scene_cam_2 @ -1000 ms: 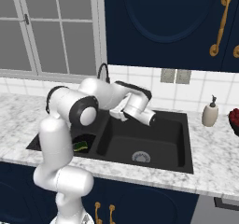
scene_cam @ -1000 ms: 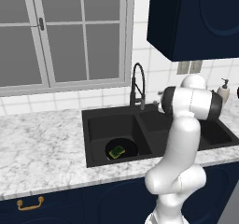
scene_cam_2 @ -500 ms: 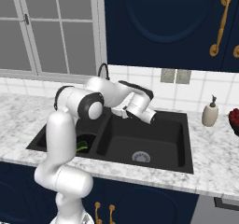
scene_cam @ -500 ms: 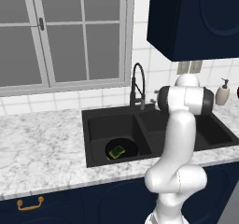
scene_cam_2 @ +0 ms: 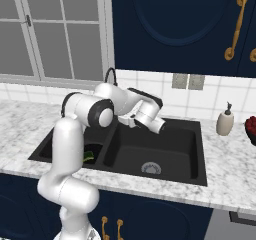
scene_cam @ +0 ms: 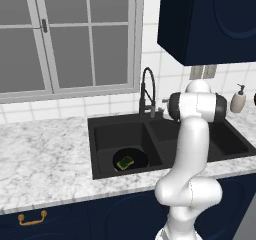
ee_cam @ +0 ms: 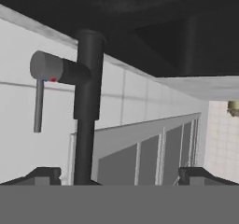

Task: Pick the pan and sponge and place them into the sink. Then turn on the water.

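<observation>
We had swung our arm over the last second from the right basin toward the back of the sink (scene_cam: 150, 169), so that our end effector (scene_cam_2: 131, 120) came up close to the faucet (scene_cam: 147, 91). Its two tips stood spread wide at the bottom of the hand view, pinching nothing. In that view the faucet's dark upright post (ee_cam: 86, 111) rose just ahead, nearer the left tip, with its side valve body and a thin grey lever (ee_cam: 38, 106) hanging from it, marked by a small red and blue dot. We judged that the placing was done and that we had turned to the last step, the water; no blue stream showed at the spout, so the tap was not yet on.

Nearest to us lay the marble desk (scene_cam: 45, 159) with the matte-black double sink set in it. In the left basin the round black pan (scene_cam: 136, 156) sat flat on the bottom, and the sponge (scene_cam: 125, 162), yellow with a green face, lay inside it. We could not make out the pan's handle against the black basin. The right basin (scene_cam_2: 165, 151) showed a bare silver drain.

Farther back, the soap bottle (scene_cam_2: 224, 120) stood on the desk to the right, then the tiled wall and the window (scene_cam: 65, 39).
</observation>
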